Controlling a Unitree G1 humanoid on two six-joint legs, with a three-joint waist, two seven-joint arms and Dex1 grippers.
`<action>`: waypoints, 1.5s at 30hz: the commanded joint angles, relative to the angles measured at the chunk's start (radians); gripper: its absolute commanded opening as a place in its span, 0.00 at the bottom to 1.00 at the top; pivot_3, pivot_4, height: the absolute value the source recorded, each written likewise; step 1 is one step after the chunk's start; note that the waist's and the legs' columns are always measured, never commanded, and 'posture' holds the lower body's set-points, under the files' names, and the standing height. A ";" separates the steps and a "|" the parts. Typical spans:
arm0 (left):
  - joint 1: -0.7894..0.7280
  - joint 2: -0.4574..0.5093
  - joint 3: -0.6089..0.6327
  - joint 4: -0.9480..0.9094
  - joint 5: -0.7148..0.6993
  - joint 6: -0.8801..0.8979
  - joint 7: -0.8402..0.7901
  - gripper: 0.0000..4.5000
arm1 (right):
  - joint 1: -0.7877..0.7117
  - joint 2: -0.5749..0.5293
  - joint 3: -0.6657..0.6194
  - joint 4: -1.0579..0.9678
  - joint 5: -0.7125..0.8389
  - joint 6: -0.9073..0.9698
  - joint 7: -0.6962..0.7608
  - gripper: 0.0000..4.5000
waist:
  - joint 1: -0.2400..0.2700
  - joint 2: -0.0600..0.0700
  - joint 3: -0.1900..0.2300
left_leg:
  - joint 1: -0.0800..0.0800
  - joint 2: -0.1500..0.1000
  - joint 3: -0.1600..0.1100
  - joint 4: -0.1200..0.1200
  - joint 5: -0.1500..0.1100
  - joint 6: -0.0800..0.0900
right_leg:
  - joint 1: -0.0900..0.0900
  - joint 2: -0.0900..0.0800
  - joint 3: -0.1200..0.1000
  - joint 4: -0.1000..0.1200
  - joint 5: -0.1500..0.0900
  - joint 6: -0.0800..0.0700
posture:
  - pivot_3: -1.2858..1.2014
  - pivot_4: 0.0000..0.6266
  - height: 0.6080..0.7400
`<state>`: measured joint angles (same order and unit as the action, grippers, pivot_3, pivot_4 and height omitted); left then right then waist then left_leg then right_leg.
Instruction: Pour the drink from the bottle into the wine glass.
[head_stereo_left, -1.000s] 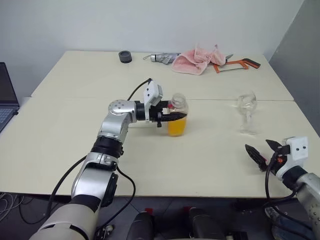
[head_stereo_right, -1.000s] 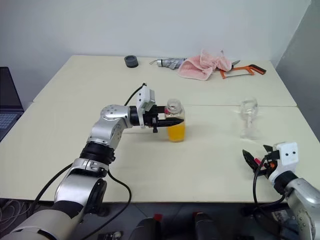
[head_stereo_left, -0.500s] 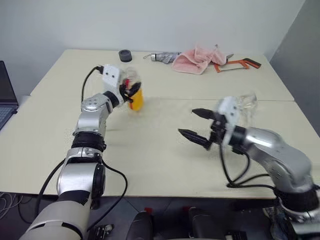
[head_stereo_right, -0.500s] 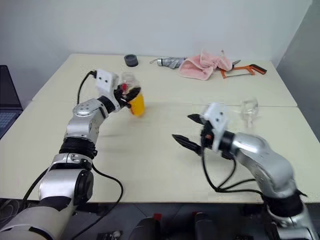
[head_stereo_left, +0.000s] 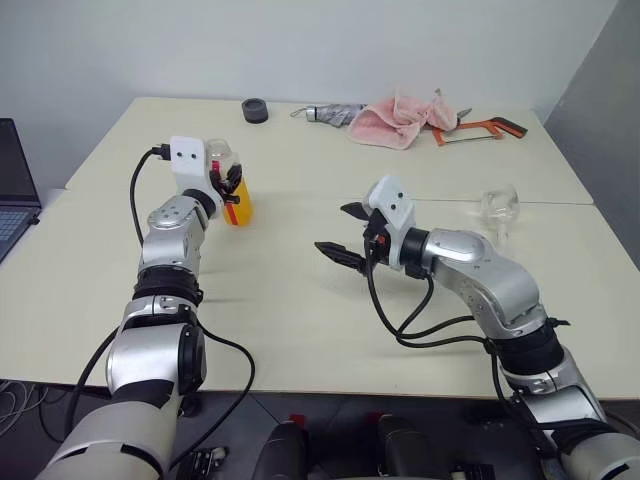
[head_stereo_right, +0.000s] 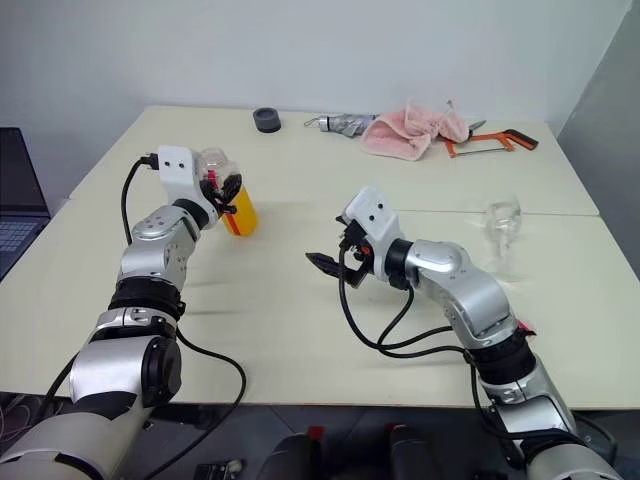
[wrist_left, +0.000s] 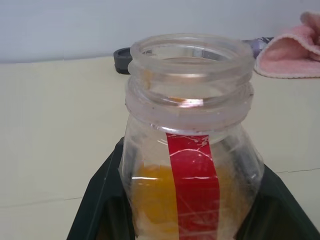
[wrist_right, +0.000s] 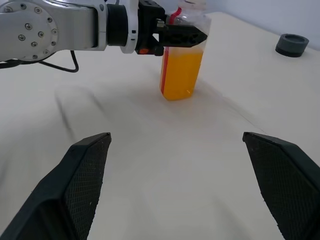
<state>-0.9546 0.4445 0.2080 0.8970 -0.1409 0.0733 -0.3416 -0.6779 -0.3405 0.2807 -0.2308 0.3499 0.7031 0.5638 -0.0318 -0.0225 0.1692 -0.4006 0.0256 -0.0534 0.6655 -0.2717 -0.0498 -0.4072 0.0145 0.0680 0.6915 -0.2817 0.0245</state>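
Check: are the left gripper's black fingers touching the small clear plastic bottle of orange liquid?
Touching. In the left wrist view the left gripper's black fingers press against both sides of the bottle; the right wrist view shows them clamped around its upper body.

The bottle (head_stereo_left: 236, 195) is held upright above the left of the table, uncapped, with a red stripe down its side and orange drink (wrist_right: 180, 73) filling its lower part. The empty wine glass (head_stereo_left: 499, 212) lies on its side at the far right.
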 joint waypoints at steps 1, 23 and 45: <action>0.001 0.003 0.013 0.002 0.000 -0.051 0.018 0.70 | -0.022 0.011 -0.003 -0.030 -0.016 -0.020 0.011 1.00 | 0.000 0.000 0.000 | 0.000 0.000 0.000 0.000 0.000 0.000 | 0.000 0.000 0.000 0.000 0.000 0.000 | 0.52 0.24 1.00; 0.352 -0.025 -0.005 -0.405 0.036 -0.071 0.108 1.00 | 0.294 -0.089 -0.131 -0.293 0.030 0.088 -0.014 1.00 | 0.001 0.000 0.000 | 0.000 0.002 0.000 0.000 0.000 0.000 | 0.000 -0.001 0.001 0.001 0.000 0.000 | 0.52 0.24 1.00; 0.465 0.003 -0.325 -0.850 -0.191 0.135 -0.605 1.00 | -0.007 -0.345 -0.596 0.127 0.061 0.626 -0.279 1.00 | -0.005 0.000 -0.001 | 0.004 -0.002 0.002 -0.002 0.001 0.000 | 0.002 0.003 0.002 0.003 -0.001 -0.001 | 0.52 0.24 1.00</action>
<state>-0.4707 0.4341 -0.1003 0.0298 -0.3133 0.2177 -0.8701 -0.6483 -0.6590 -0.3142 -0.1899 0.4372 1.3186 0.2844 -0.0369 -0.0222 0.1685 -0.3959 0.0239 -0.0507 0.6634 -0.2709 -0.0494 -0.4048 0.0179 0.0709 0.6941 -0.2829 0.0228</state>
